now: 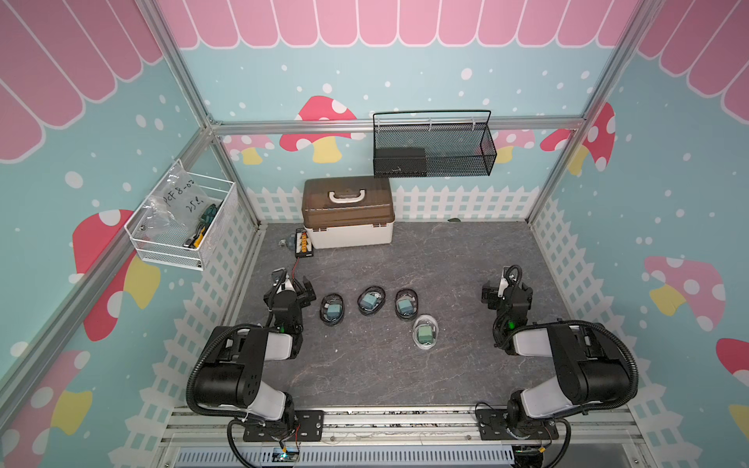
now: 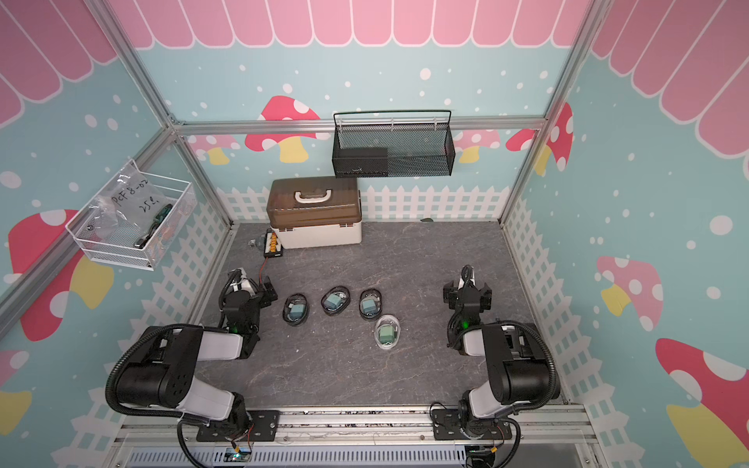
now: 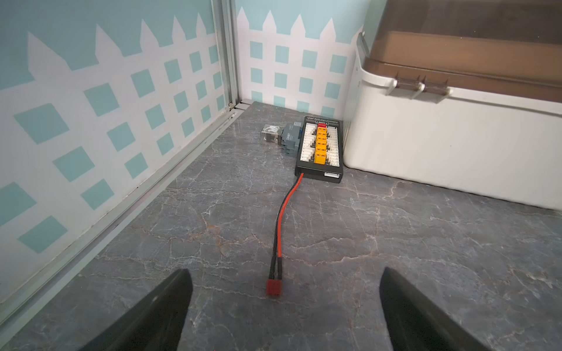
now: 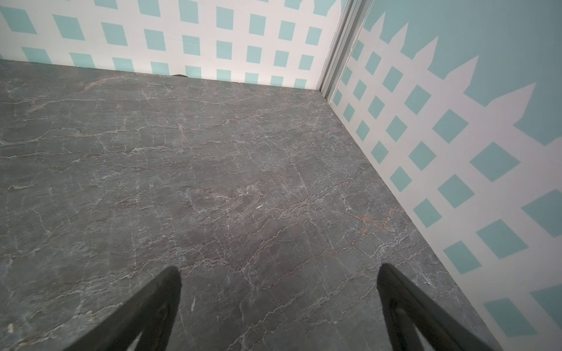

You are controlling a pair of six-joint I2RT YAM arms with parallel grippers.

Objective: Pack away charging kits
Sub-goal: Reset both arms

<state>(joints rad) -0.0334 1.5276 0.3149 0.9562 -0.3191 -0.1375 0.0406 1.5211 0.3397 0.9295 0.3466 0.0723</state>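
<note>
Right arm; white-rimmed pouch lengthwise front-to-back.

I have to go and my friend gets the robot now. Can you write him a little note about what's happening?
Grippers: left gripper open and empty, low over the table by the end of the red wire. Right gripper open and empty, over bare table.
Kits: three black-rimmed pouches lie in a row between the arms. The white-rimmed pouch lies just nearer the robot. A teal plug shows in each.
Done: nothing put away yet.
Left: all four kits. The brown-lidded box is shut.
</note>
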